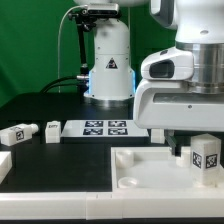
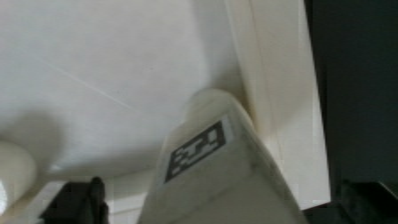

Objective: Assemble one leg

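Observation:
One leg [image 1: 205,158], a white blocky peg with a tag facing the camera, stands upright on the near right corner of the large white tray-like piece [image 1: 150,170]. My gripper [image 1: 196,150] hangs straight over it. In the wrist view the leg [image 2: 214,175] runs up between my two dark fingertips [image 2: 75,200], with a gap showing on each side, so the jaws are open around it and not touching. Two more legs [image 1: 18,133] [image 1: 52,129] lie on the black table at the exterior view's left.
The marker board [image 1: 105,127] lies flat behind the tray-like piece, in front of the arm's base [image 1: 108,75]. Another white part [image 1: 3,165] shows at the far left edge. A green backdrop closes the back.

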